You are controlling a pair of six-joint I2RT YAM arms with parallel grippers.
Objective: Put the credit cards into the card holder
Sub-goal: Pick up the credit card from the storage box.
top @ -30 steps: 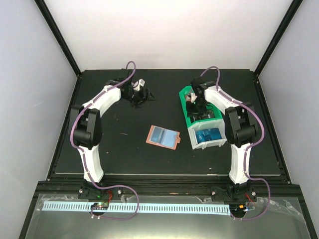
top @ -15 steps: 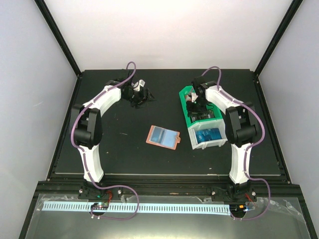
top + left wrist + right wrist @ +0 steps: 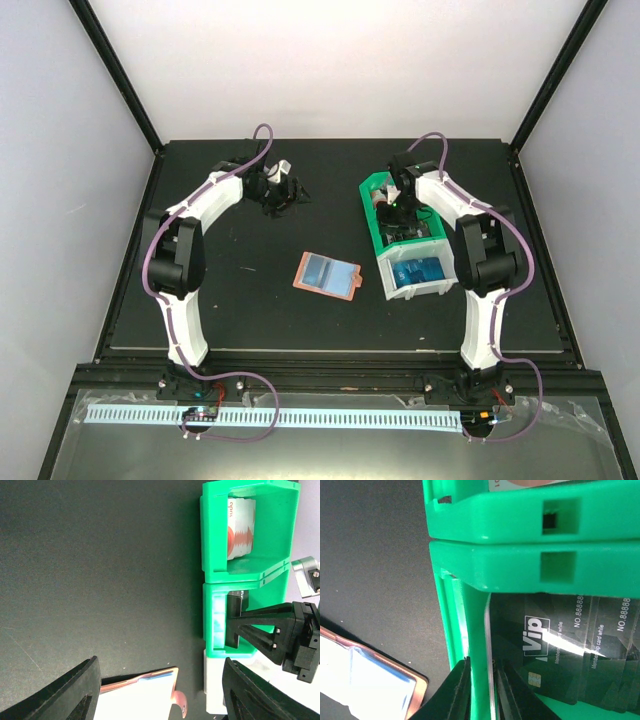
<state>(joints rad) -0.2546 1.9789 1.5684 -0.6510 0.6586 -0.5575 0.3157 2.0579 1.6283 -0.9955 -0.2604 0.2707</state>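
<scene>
The salmon card holder (image 3: 326, 273) lies open on the black table with a blue card (image 3: 323, 269) in it. Its edge and snap tab also show in the left wrist view (image 3: 150, 680). My left gripper (image 3: 279, 194) is open and empty at the back left, far from the card holder. My right gripper (image 3: 396, 204) is down in the middle compartment of the green-and-white tray (image 3: 368, 215). In the right wrist view its jaws (image 3: 481, 660) stand a narrow gap apart, closed over the left edge of a dark "Vip" credit card (image 3: 545, 645) next to the tray wall (image 3: 475, 630).
The tray's far compartment holds a red-and-white card (image 3: 240, 527). Its near white compartment holds blue cards (image 3: 418, 271). More dark cards (image 3: 615, 645) are stacked behind the gripped one. Black frame posts and white walls bound the table.
My right gripper has shifted slightly to the right inside the tray's middle compartment. The left arm and the card holder have not moved.
</scene>
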